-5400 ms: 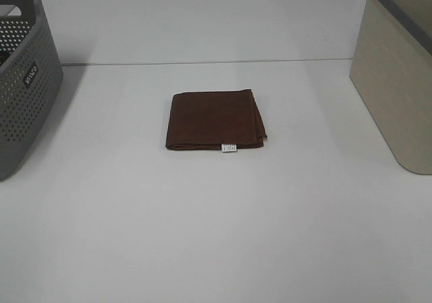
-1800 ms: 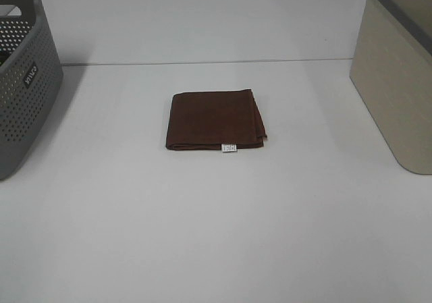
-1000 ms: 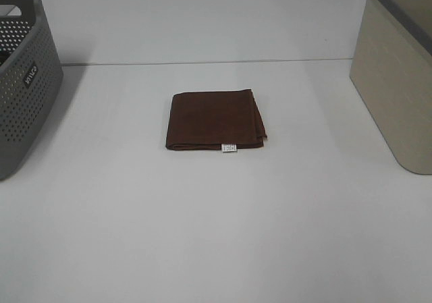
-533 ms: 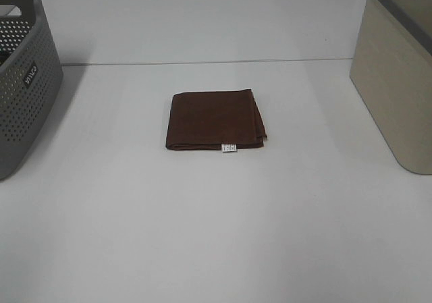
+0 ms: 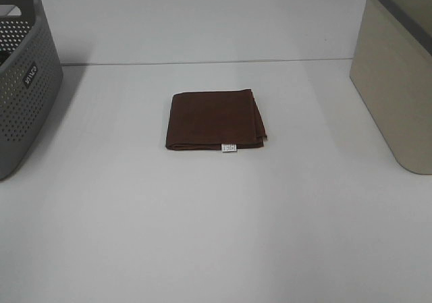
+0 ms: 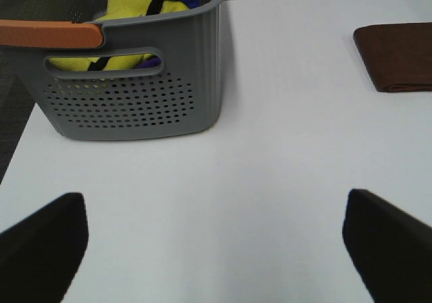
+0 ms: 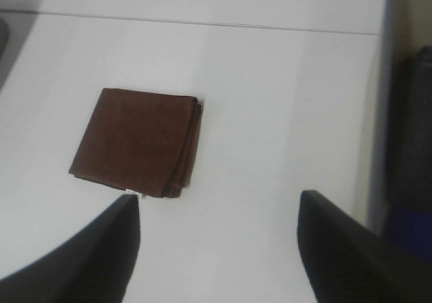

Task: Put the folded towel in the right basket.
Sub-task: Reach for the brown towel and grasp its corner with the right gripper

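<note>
White table (image 5: 216, 235) bears folded towel (image 5: 214, 119) beyond right pincer (image 7: 217, 198).

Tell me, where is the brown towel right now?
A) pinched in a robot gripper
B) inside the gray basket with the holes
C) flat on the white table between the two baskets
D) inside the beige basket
C: the folded brown towel lies flat on the white table, well apart from the gray basket on one side and the beige basket on the other.
</note>
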`<state>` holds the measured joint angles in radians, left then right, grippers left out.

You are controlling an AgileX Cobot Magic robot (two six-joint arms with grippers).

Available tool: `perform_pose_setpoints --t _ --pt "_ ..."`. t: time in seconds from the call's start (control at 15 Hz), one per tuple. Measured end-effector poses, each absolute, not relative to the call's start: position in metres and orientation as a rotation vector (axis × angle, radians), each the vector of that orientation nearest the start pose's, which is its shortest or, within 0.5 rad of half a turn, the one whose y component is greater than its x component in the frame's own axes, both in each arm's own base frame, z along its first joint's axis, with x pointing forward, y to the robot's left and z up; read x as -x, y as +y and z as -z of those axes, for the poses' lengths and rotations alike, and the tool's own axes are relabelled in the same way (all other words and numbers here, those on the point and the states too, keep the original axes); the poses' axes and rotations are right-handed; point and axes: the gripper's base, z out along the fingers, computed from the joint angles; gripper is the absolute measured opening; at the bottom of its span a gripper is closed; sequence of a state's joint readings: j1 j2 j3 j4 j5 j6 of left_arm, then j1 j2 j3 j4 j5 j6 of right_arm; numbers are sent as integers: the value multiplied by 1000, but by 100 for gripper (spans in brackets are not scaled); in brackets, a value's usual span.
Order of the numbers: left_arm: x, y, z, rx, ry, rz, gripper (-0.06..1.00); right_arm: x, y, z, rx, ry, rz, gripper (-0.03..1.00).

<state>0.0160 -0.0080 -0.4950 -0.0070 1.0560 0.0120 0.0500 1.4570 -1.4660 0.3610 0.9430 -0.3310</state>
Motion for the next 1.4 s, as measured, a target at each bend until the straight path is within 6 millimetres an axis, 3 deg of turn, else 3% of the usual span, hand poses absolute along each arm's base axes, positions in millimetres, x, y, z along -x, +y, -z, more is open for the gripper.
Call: perform_pose_setpoints --t 0.13,0.2,0.4,0.47,0.73,1.07,1.4 --pt "5 -1 -276 4 2037 -9 97 -333 76 -380 444 2357 -364 64" --pt "5 -1 -276 4 2037 -9 97 -349 112 -364 553 2381 -410 64" --pt "5 -1 -276 4 2037 -9 97 -378 142 -325 573 2486 -475 64" --pt "5 -1 -276 4 2037 -9 97 -384 144 -316 552 2517 -494 64" --pt "5 -1 -276 4 2037 -9 97 -421 160 -248 464 2730 -586 67" --pt "5 -1 -276 4 2037 -9 97 -455 173 -179 448 2852 -634 70" --pt "5 -1 -276 4 2037 -9 97 -474 175 -142 437 2900 -658 70"
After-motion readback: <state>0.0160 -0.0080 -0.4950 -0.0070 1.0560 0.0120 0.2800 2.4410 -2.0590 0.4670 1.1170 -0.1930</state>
